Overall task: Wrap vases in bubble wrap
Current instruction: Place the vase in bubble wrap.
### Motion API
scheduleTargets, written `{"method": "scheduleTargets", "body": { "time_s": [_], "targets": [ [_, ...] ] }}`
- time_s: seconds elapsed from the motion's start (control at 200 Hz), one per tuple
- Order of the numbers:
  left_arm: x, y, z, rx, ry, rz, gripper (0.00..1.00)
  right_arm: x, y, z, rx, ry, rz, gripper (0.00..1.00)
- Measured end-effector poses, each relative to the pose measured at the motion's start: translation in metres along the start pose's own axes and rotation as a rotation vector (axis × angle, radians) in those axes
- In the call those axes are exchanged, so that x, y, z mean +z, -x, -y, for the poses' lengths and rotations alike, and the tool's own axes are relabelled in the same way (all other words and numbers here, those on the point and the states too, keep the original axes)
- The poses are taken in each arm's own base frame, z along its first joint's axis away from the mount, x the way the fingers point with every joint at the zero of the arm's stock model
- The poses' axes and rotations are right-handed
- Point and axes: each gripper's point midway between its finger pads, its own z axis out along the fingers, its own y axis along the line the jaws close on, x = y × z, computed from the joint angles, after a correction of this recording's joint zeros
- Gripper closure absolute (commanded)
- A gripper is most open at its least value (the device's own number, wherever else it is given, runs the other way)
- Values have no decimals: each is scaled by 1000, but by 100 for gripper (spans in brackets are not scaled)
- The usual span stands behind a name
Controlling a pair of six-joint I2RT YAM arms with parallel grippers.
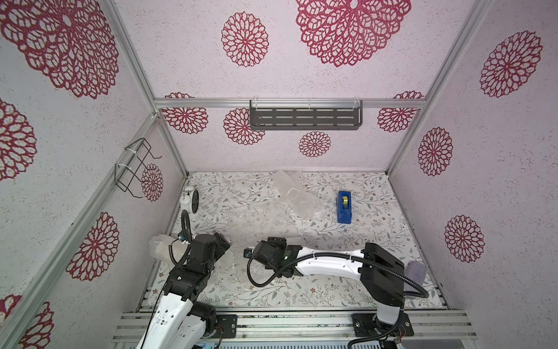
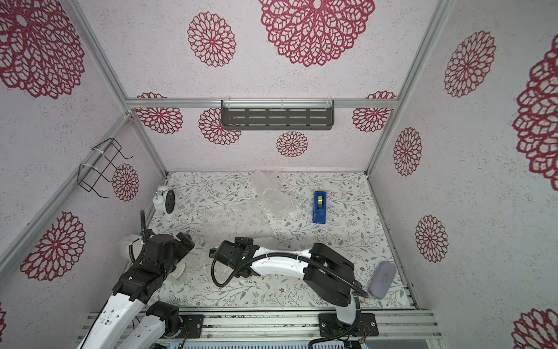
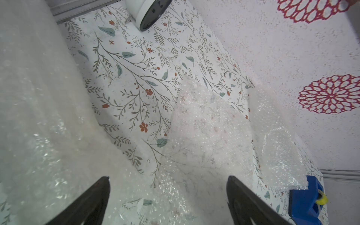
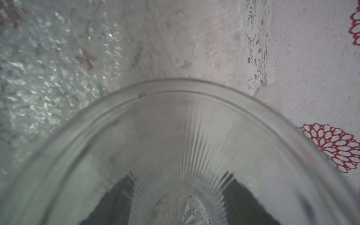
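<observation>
Nearest the arm bases, front right: grey-purple oblong pad (image 2: 382, 279) lying on the floral table (image 1: 332, 290). One row back, the right gripper (image 4: 178, 177) is stretched across toward the left arm and clamped on the clear ribbed glass (image 4: 185, 136). Both fingers (image 4: 120, 194) show through the wall, one each side of the star-cut base, jaws fairly wide. Glass long axis runs along the gripper's: open mouth back at the palm, base pointing away from the wrist over bubble wrap. The glass is hard to pick out in both top views. Left gripper (image 3: 168, 177) is spread wide, nothing between the fingers, hovering over the flat bubble-wrap sheet (image 1: 253, 217); contact can't be told. Just beside it at the left table edge sits a wrapped bundle (image 1: 158, 247) with something white inside, mostly hidden by the left arm, axis unclear. Farther back, a loose piece of bubble wrap lies flat, long axis running far-left to near-right. Right of it is a blue tape dispenser (image 1: 344, 207) with a yellow roll, any lettering too small to read. Far-left corner: white alarm clock (image 1: 189, 199).
</observation>
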Motion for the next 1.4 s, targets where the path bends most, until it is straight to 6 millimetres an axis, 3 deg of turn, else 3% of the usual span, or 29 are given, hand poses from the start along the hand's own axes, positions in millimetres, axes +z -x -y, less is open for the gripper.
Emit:
{"method": "scheduleTargets", "body": {
  "time_s": [0.22, 0.545, 0.801, 0.931, 1.071, 1.201, 1.401],
  "targets": [
    [3, 0, -11, 0, 34, 0, 4, 9, 3, -17, -109, -7, -40, 29],
    [5, 4, -16, -4, 50, 3, 3, 22, 12, -36, -187, 21, -9, 14],
    [21, -10, -13, 30, 63, -83, 4, 21, 19, -40, -172, 24, 46, 11],
    [36, -28, -9, 67, 70, -180, 7, 5, 13, -37, -155, 48, 82, 11],
    [49, -44, -2, 116, 81, -276, 9, -25, 9, -21, -95, 51, 147, 11],
    [52, -55, 19, 176, 51, -322, 12, -49, 3, -11, -33, 58, 203, 13],
    [53, -74, 57, 285, 0, -377, 15, -67, -34, -24, 32, 118, 214, 21]
  ]
}}
